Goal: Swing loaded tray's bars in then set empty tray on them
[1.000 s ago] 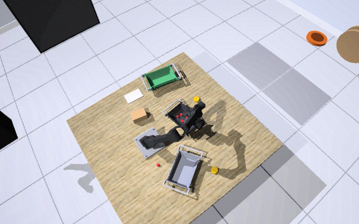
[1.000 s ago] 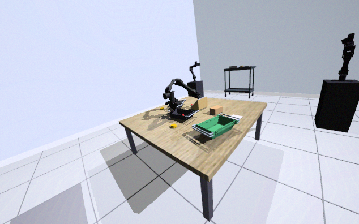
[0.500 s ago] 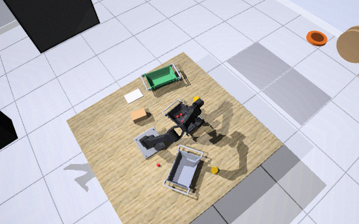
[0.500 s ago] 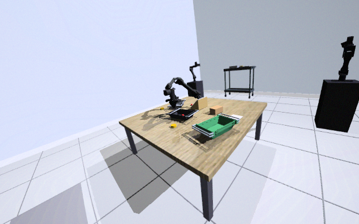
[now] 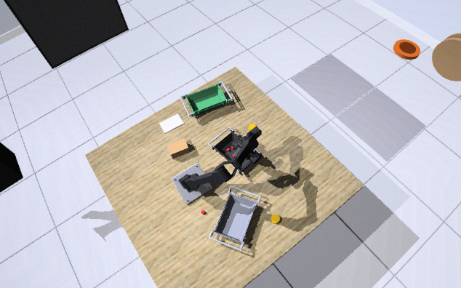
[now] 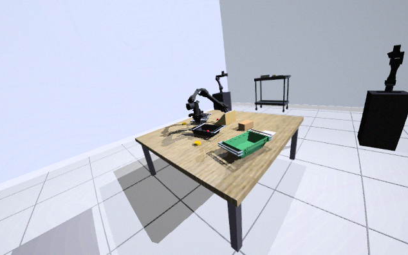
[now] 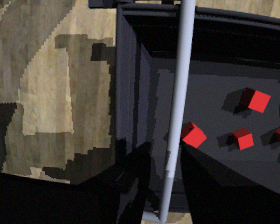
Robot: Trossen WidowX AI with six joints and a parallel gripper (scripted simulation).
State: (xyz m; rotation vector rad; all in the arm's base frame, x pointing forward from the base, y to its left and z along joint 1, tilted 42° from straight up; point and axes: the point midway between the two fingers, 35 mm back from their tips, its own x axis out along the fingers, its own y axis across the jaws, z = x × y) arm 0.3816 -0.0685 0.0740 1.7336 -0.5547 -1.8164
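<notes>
The loaded tray (image 5: pixel 225 158) (image 6: pixel 203 132) (image 7: pixel 122 100) stood upright near the middle of the tabletop (image 5: pixel 138 164) (image 6: pixel 183 154), with red blocks (image 5: pixel 227 150) (image 6: pixel 208 131) (image 7: pixel 256 101) loose on its floor.

Taken from left to right in the top view, an orange block (image 5: pixel 178 146) (image 6: pixel 246 125) sat well apart from the work and posed little threat. The green tray (image 5: pixel 211 110) (image 6: pixel 249 149) also stood apart. The loaded tray's left bar (image 5: pixel 219 137) (image 6: pixel 219 125) reached out past its end; left there, it would have given the upper tray no support on that side, and that tray could have tipped into the load.

The grey tray (image 5: pixel 225 214) (image 6: pixel 205 118), probably the one meant for stacking, stood upright nearby, with nothing in it. Any stray swing of the arm could have knocked it askew.

Farther right, the end effector (image 5: pixel 242 149) (image 6: pixel 197 122) (image 7: pixel 165 149) was open only a little, its fingers straddling the right bar (image 7: pixel 182 75) loosely rather than clamping it. The bar already lay over the tray's inside. Such a loose hold could have let it slip out if the path strayed from its arc, while pushing too hard might have dragged the tray. Fingers carried too low could have struck the blocks.
</notes>
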